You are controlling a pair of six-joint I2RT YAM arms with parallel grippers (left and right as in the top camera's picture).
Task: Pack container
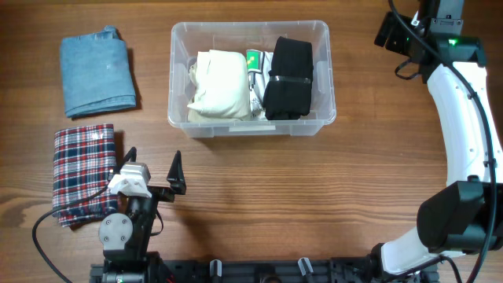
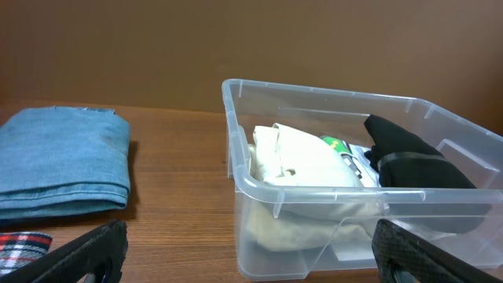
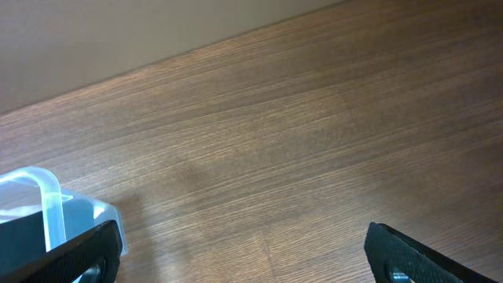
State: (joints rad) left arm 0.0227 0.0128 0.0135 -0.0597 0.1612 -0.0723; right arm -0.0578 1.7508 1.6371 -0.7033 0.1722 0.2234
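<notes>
Now the left tool [image 1: 154, 167] gapes wide and empty, with the container [image 1: 236, 127] on the bench [image 1: 354, 196] ahead of it; the right tool [image 3: 244, 263], also spread and empty, has the container's corner at its left.

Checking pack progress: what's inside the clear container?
In the container: cream folded garment left, black folded garment right, a green-and-white item between them. Anything underneath them is hidden.
</notes>
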